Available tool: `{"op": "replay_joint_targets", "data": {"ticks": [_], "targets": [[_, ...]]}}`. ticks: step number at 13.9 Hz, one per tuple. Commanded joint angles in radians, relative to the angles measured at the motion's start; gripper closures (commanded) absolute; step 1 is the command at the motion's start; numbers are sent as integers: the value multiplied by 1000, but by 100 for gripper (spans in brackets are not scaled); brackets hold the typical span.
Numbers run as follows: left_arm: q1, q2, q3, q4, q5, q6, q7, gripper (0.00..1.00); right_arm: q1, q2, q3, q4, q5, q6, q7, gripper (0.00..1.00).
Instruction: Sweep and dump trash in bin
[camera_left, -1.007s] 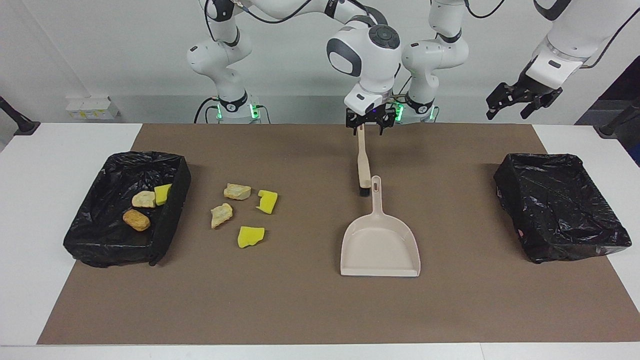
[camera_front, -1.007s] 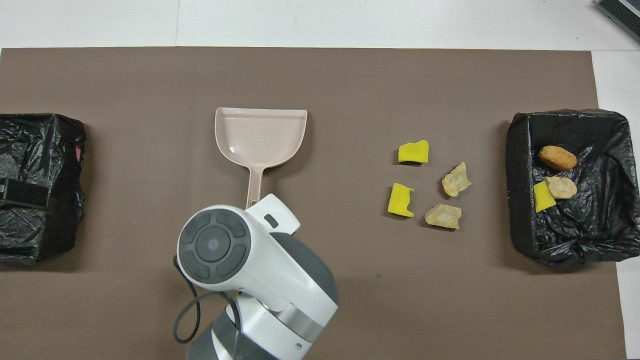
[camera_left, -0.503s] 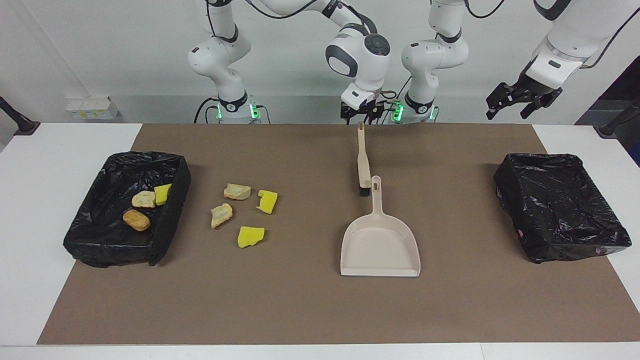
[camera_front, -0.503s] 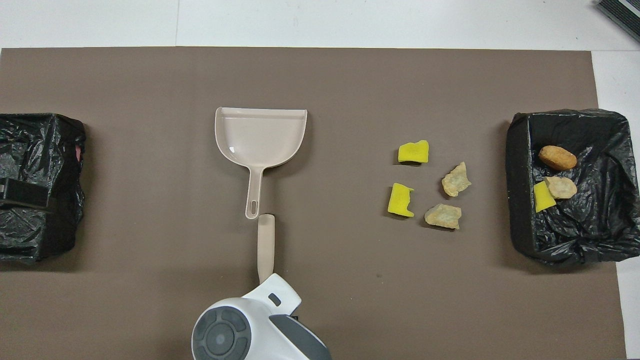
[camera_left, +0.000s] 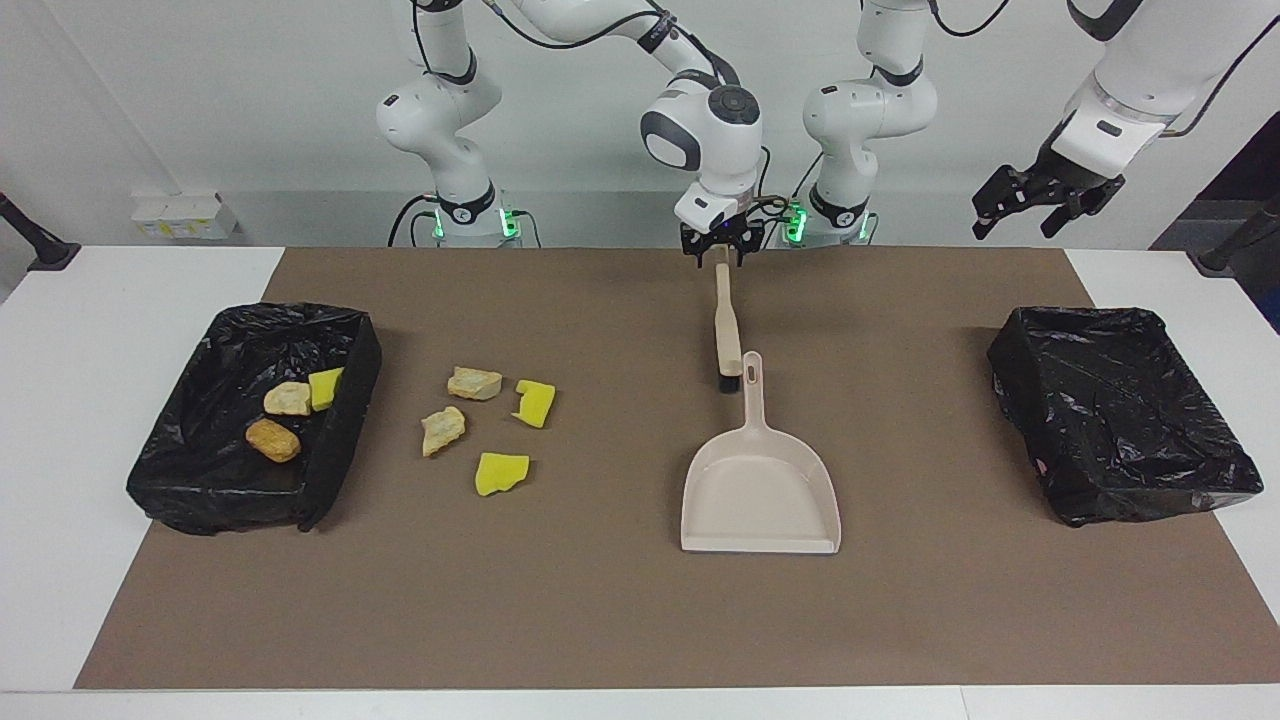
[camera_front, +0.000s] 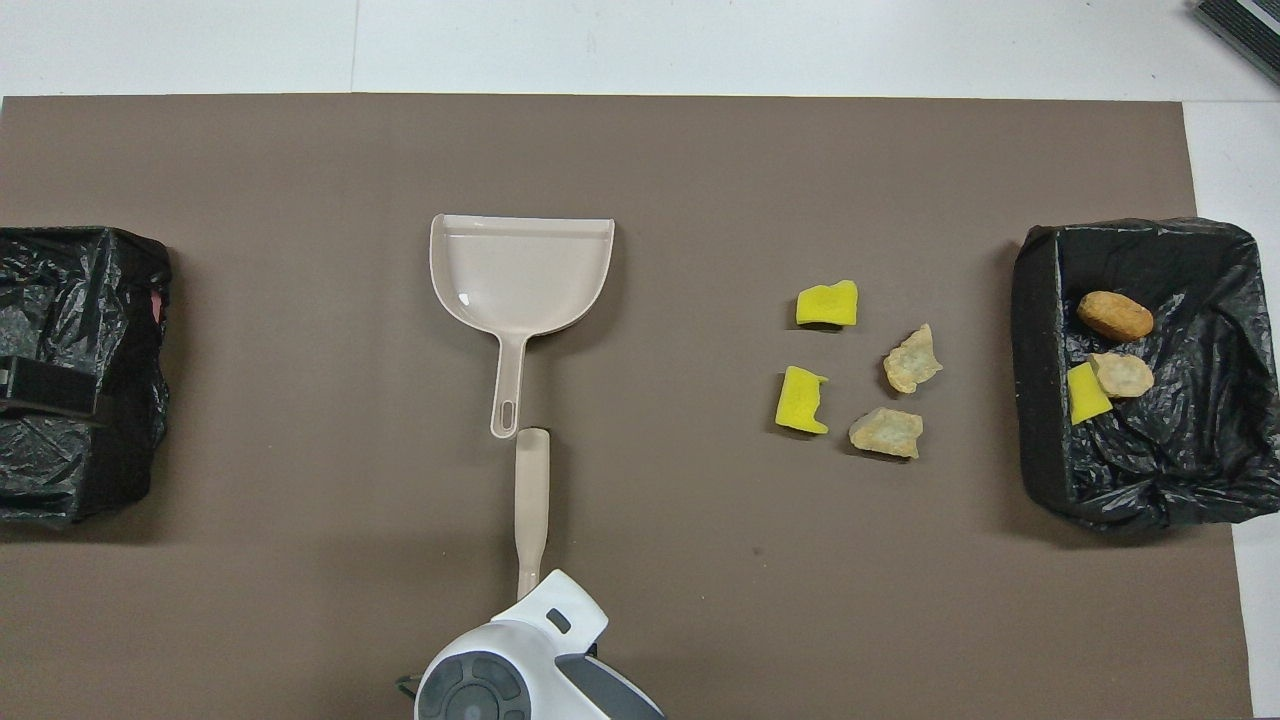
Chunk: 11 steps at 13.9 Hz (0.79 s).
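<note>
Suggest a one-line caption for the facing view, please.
Right tool over the brush handle's end, four scraps loose on the mat, three in the bin, dustpan empty.

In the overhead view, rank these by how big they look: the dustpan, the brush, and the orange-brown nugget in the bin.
1. dustpan, clearly the largest.
2. brush; its handle end is hidden under the right arm.
3. orange-brown nugget, the smallest.

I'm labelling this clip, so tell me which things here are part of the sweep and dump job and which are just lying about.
Part of the job:
- four scraps on the mat
- three scraps already in the bin
- that bin
- brush
- dustpan
- right end effector, at the brush handle's tip

Just lying about:
- second bin
- left end effector, waiting open
</note>
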Motion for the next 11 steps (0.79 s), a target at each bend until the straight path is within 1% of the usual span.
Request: {"op": "replay_joint_targets", "data": {"ticks": [1,3,6,10,11], "targets": [[7,-5,-6,6,19,-20,0,0,-28,4,7,-14,26,30,-45,29],[7,-5,-6,6,19,-20,0,0,-16,39,7,-11,24,42,-41,31],[7,-5,-6,6,19,-20,0,0,-11,50,7,6,24,45,-39,34],[7,-5,-6,6,19,-20,0,0,-11,57,7,23,14,49,-33,52],[7,-5,-6,6,19,-20,0,0,-11,61,5,34,14,50,-30,54]]}}
